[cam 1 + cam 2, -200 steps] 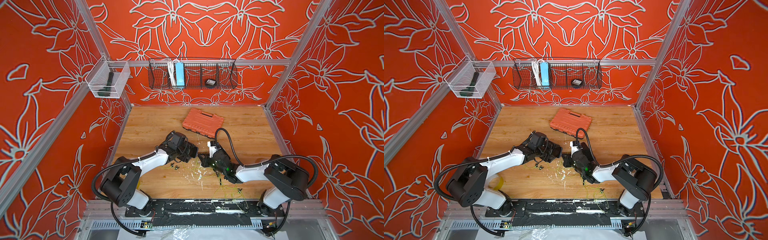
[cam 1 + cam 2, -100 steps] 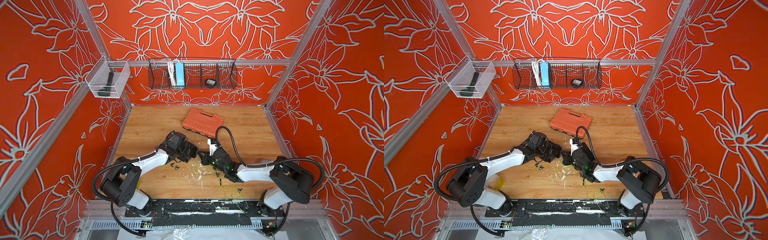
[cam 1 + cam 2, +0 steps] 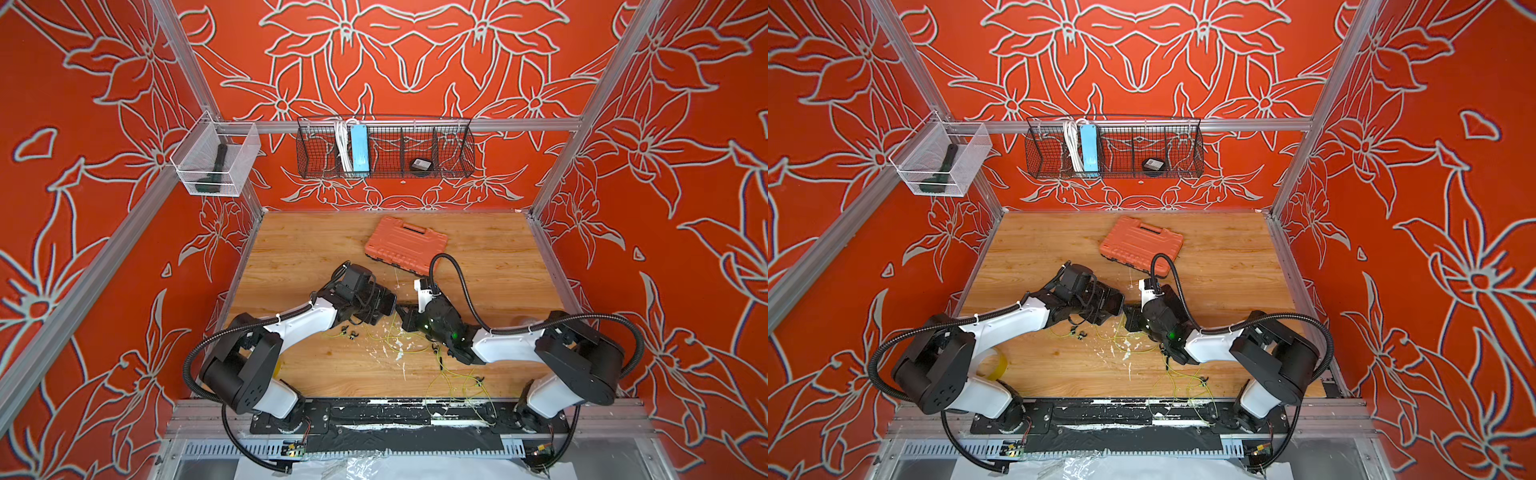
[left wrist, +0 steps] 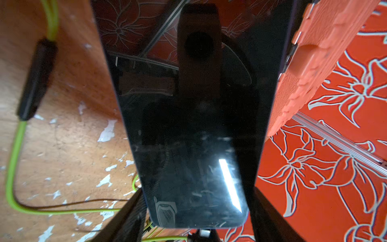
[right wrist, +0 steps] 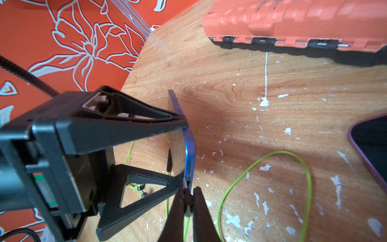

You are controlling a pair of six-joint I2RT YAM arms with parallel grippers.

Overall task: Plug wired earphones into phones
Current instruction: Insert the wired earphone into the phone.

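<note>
My left gripper (image 4: 196,209) is shut on a phone (image 4: 188,125), black with a glossy screen and a blue rim, clamping its two long sides and holding it on edge above the table. In the right wrist view that phone's rim (image 5: 189,150) faces my right gripper (image 5: 187,194), which is shut on the black plug (image 5: 187,198) of the yellow-green wired earphones (image 5: 272,159). The plug's tip touches the phone's bottom edge; whether it is in the port I cannot tell. In both top views the grippers (image 3: 388,303) (image 3: 403,311) meet at mid-table. A second phone (image 5: 372,146) lies flat nearby.
An orange ribbed case (image 3: 405,243) lies just behind the grippers. Loose yellow-green cable (image 3: 453,382) and small black earbuds (image 3: 347,331) are strewn over the wooden table's front. A wire basket (image 3: 384,149) and a clear bin (image 3: 214,160) hang on the walls.
My right gripper has barely moved, still holding the plug at the end of the phone in my left gripper. The left arm has hardly moved.
</note>
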